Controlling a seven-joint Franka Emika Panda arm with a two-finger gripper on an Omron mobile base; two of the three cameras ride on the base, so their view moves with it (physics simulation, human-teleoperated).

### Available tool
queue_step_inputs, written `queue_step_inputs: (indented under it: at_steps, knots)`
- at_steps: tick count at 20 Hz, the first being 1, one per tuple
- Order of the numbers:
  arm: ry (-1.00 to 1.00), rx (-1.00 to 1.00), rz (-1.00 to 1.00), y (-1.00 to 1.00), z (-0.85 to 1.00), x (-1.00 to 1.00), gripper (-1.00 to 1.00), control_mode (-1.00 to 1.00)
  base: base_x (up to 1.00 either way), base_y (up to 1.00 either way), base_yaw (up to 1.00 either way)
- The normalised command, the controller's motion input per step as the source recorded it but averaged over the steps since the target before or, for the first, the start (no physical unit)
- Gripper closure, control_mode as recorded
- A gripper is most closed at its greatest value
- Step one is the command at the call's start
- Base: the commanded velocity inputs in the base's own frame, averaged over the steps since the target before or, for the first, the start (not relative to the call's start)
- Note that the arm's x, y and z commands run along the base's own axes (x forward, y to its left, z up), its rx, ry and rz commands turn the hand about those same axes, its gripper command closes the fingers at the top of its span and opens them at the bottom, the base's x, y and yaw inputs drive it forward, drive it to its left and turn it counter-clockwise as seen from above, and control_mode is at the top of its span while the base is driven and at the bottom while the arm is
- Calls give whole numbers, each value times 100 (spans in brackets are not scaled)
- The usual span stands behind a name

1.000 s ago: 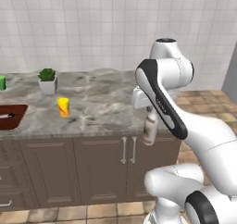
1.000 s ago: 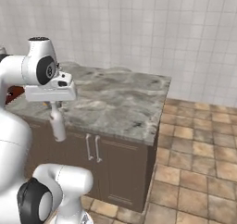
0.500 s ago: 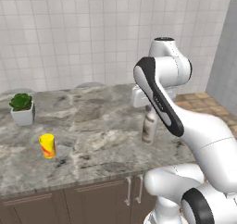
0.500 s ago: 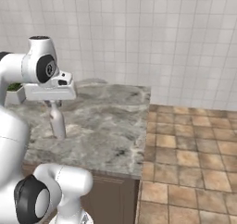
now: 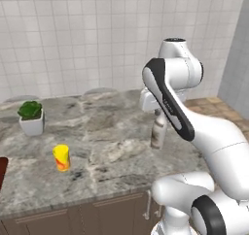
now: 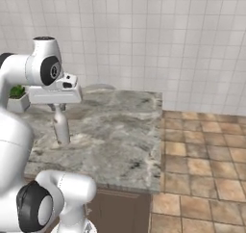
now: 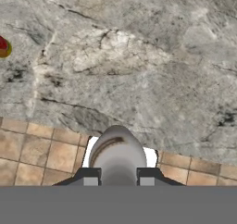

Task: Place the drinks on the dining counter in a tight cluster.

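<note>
My gripper (image 5: 158, 113) is shut on the slim beige-white bottle (image 5: 157, 132), holding it upright by the neck over the right part of the dining counter (image 5: 107, 132). From the right base the gripper (image 6: 58, 108) and the bottle (image 6: 61, 128) stand over the marbled counter (image 6: 120, 126), near its left side. In the hand view the bottle (image 7: 118, 156) shows from above between the fingertips (image 7: 90, 180) of the gripper (image 7: 118, 179), with the counter (image 7: 139, 70) beyond. I cannot tell whether the bottle's base touches the stone.
A short yellow cup with red marks (image 5: 61, 158) stands left of the bottle, also seen in the hand view as the cup (image 7: 3, 47). A potted plant (image 5: 31, 116) sits at the back left. The counter ends at the right, with tiled floor (image 6: 202, 155) beyond.
The whole picture has shifted: the base has driven closer to the counter. The bottle stays held in the gripper, now over the countertop rather than in front of the cabinets.
</note>
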Motion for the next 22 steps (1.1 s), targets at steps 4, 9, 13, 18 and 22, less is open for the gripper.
queue_step_inputs:
  at_steps: [4,9,13,18,22]
  knots:
    - [0,0,0,0,0,0,100,100,0,61,0]
    - [0,0,0,0,0,0,100,100,32,40,-4]
    - [0,0,0,0,0,0,100,100,23,47,-6]
    - [0,0,0,0,0,0,100,100,3,69,-1]
    - [0,0,0,0,0,0,100,100,15,70,0]
